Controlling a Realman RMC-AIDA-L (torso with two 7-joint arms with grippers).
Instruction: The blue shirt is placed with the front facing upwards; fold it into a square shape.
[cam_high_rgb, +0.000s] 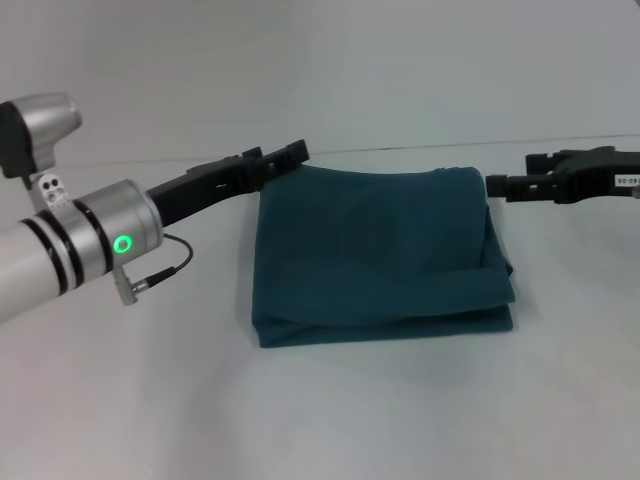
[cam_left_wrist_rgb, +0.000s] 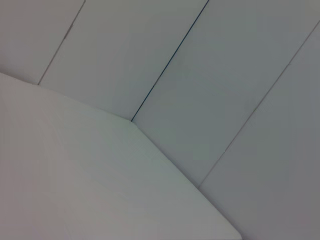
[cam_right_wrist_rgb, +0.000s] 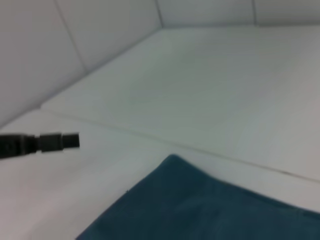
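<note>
Silver arm (cam_high_rgb: 60, 250) (green ring light), black tool (cam_high_rgb: 275, 160)

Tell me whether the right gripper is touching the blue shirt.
Cannot tell. In the head view the right gripper meets the blue shirt's far right corner, but neither contact nor a gap shows plainly.

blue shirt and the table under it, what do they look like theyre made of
The blue shirt: soft matte knit, probably cotton, given its rounded fold edges and lack of shine. The table: smooth matte white surface, maybe laminate or a cloth cover; cannot tell which.
</note>
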